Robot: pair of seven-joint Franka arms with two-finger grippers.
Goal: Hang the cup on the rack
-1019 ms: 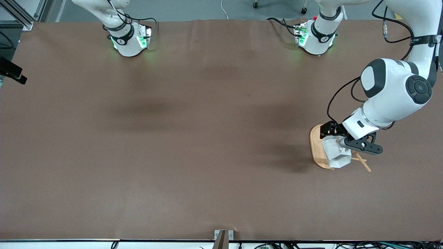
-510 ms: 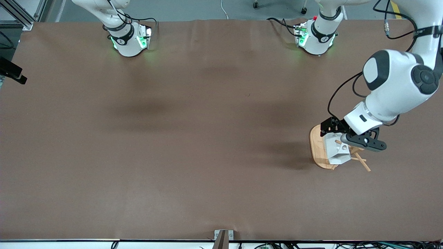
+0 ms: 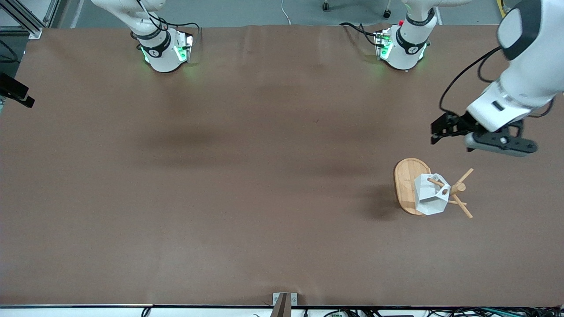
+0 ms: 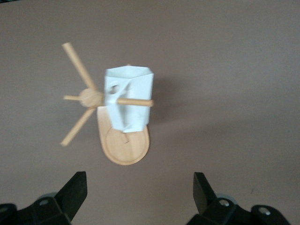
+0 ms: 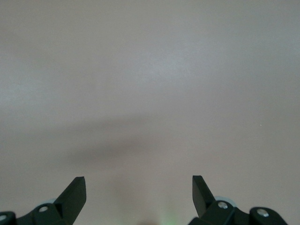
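The white faceted cup [image 3: 429, 196] hangs by the hole in its handle on a peg of the bamboo rack [image 3: 406, 178], which stands toward the left arm's end of the table. In the left wrist view the cup [image 4: 133, 84] hangs on a peg over the oval base of the rack [image 4: 125, 149]. My left gripper [image 3: 440, 130] is open and empty, up in the air over bare table beside the rack; its jaws [image 4: 139, 190] stand wide apart. My right gripper [image 5: 139, 190] is open and empty over bare table and just shows at the left edge of the front view.
The arms' bases [image 3: 398, 46] [image 3: 163, 50] stand along the table's edge farthest from the front camera. A small metal bracket [image 3: 284, 301] sits at the edge nearest the front camera. The brown table cover [image 3: 246, 176] holds nothing else.
My left gripper let go of the cup, rose and drew away from the rack toward the arms' bases. The cup now hangs on the peg by itself.
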